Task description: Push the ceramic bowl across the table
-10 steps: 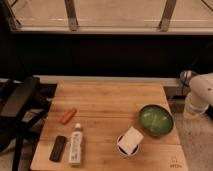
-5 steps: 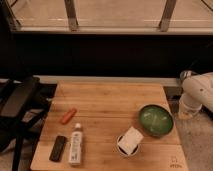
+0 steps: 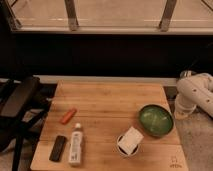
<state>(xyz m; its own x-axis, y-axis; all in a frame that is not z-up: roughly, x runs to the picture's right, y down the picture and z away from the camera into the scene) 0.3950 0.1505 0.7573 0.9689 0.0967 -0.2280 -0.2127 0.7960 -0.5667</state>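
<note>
One end effector [image 3: 183, 111], right of ceramic bowl [image 3: 156, 120], edged closer.

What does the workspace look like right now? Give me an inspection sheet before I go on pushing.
Surface: light wooden table, plank grain, small logo mark at its near right corner.
Job's things: green ceramic bowl, upright, near the right edge.
Clutter: dark cup with a white card close by the bowl's near left; orange item; white bottle lying flat; dark flat item beside it.
Grippers: gripper at the white arm's lower end, off the table's right edge, beside the bowl.
Cables: nothing seen.
Surroundings: black chair-like frame on the left; window frame behind.
</note>
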